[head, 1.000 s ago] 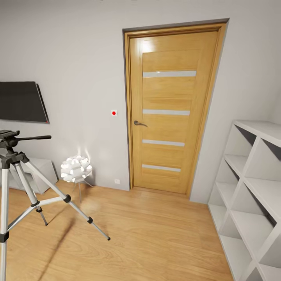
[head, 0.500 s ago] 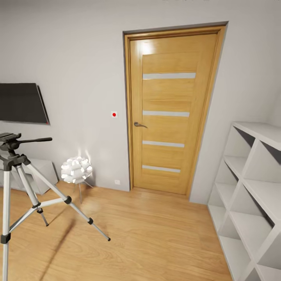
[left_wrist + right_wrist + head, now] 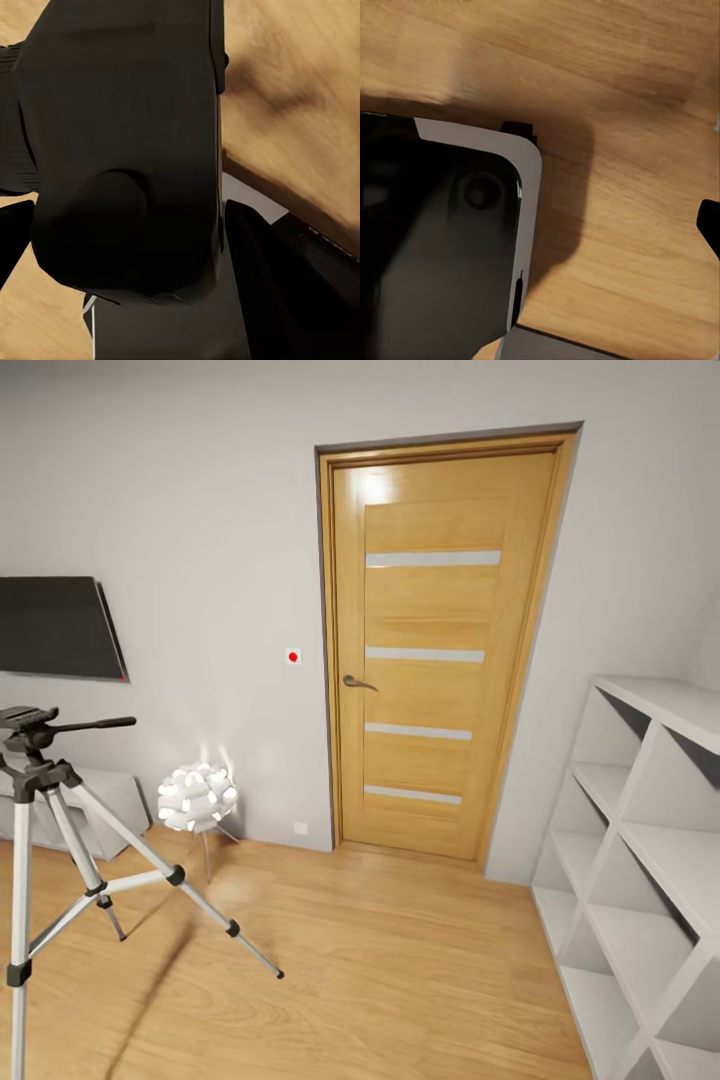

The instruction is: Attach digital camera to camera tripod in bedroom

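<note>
Black, boxy digital camera (image 3: 124,150) fills the left wrist view, matte and smooth with a rounded stub on its face; the left gripper's dark fingers (image 3: 270,292) flank it closely, so it appears clamped on the body (contact itself is hard to see). Right gripper state I cannot tell; its view shows glossy black robot casing with a grey rim over grained light wood floor (image 3: 630,112). Farther off, the camera tripod (image 3: 50,840) stands on thin silver legs with black joints, its black head and long handle bare. Beyond it sit a white ball lamp (image 3: 195,795) and a wooden door (image 3: 430,640). Risk, I judge: approaching carelessly could knock a splayed leg and topple the tripod.
</note>
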